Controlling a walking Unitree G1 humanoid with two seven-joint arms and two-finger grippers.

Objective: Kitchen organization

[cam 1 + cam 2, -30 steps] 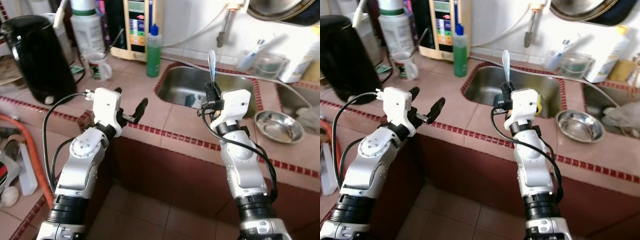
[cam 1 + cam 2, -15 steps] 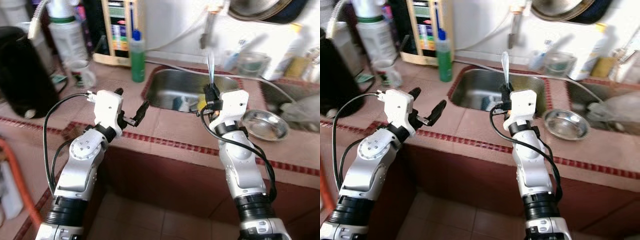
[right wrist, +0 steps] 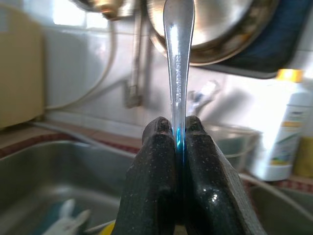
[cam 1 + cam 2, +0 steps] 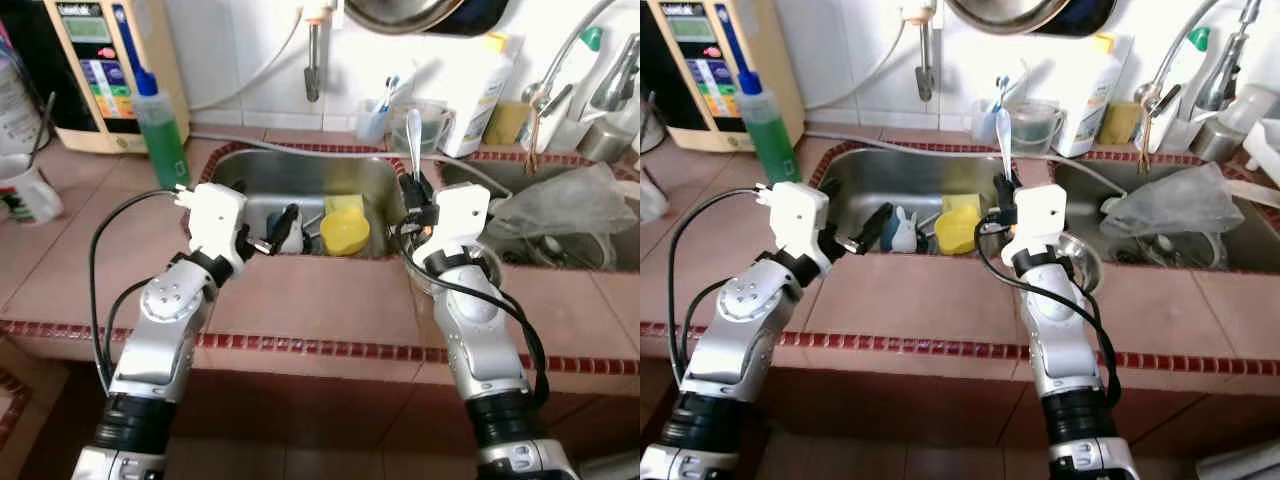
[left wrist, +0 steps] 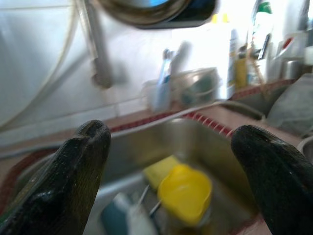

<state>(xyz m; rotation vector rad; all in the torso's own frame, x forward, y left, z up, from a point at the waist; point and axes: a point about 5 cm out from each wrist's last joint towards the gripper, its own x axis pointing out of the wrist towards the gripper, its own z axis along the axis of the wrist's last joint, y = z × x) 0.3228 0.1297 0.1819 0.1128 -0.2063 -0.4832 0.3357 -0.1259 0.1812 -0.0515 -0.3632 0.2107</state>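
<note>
1. The right pincer point(image 3: 178, 129) is clenching a metal spoon point(image 3: 178, 63), holding it upright over the near edge of the sink point(image 4: 300, 165).
2. The left pincer point(image 4: 272, 228) is hanging released above the sink's front rim.
3. A yellow cup point(image 4: 345, 232) is lying in the sink, with a green bottle point(image 4: 160, 135) standing on the tiled tabletop point(image 4: 300, 300).

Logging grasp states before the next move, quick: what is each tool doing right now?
Left tool: open, holding nothing, above the steel sink.
Right tool: closed on the upright silver metal spoon.
</note>
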